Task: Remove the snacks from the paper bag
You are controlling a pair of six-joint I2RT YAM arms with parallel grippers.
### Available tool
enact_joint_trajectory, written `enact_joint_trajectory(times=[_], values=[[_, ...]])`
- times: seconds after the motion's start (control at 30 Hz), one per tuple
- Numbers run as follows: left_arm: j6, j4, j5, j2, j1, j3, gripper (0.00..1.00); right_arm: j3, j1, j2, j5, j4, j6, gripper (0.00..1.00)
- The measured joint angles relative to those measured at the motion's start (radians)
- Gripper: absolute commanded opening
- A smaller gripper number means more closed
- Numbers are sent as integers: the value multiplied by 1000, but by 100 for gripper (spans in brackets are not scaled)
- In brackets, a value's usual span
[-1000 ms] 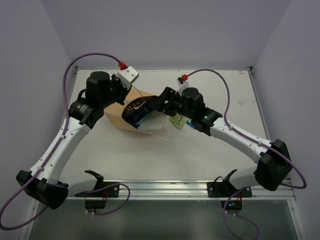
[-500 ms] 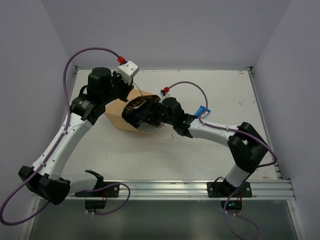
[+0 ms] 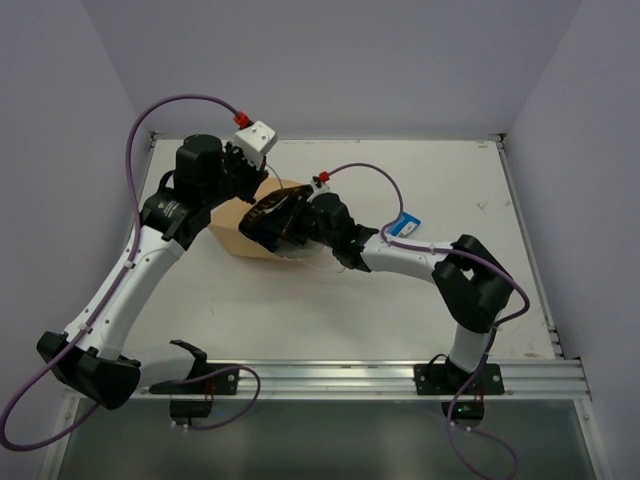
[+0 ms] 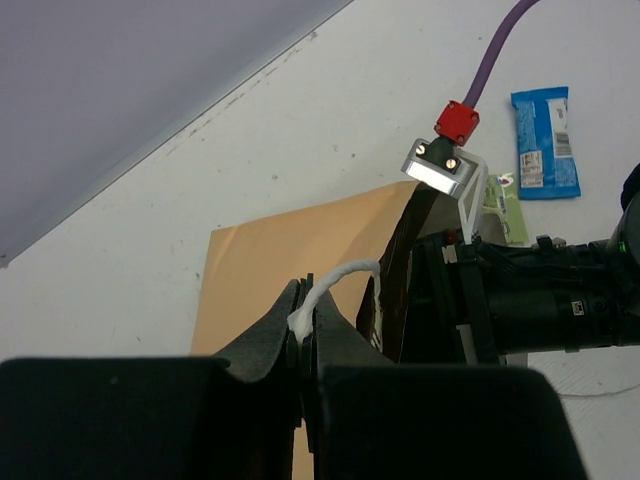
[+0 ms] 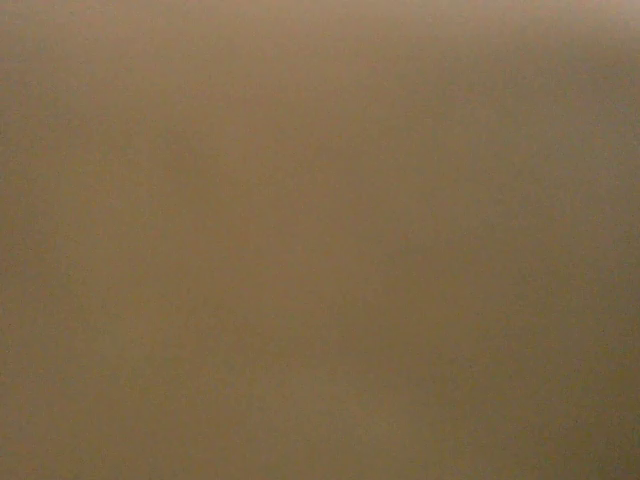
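Pinching a white string handle [image 4: 342, 276], the left gripper [image 4: 303, 322] has its fingers pressed together on the cord, which loops up and to 2 o'clock toward the bag's rim. That handle belongs to the paper bag [image 4: 272, 262], which lies on its side on the table [image 3: 450, 180], its tan face up and its mouth turned to 3 o'clock in the top view. In that view the bag sits at about 10 o'clock from the table's middle, with the left arm [image 3: 150, 255] bent over it from 8 o'clock. The right gripper is buried in the bag's mouth; only the right wrist [image 3: 328, 215] shows at the opening, so I cannot tell whether those fingers are spread or closed. The right wrist camera gives nothing but a flat brown blur. Outside the bag, a small green wrapper [image 4: 499, 204] lies just beside the mouth, partly behind the right arm's camera mount. A blue-white packet [image 4: 545, 140] lies flat on the table a little farther out, at 3 o'clock from the bag in the top view, apart from the bag.
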Motion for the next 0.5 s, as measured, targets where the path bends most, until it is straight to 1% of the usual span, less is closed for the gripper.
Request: enact_joint_trajectory(times=[0.1, 0.2, 0.37, 0.5], values=[[0, 0, -19, 0, 0, 0, 0, -10, 1, -8, 0, -2, 4, 0], [2, 0, -45, 0, 0, 0, 0, -63, -2, -63, -14, -23, 3, 0], [9, 0, -87, 0, 0, -2, 0, -143, -33, -267, -71, -135, -40, 0], [12, 8, -118, 0, 0, -8, 0, -144, -83, -431, -129, -232, -105, 0]])
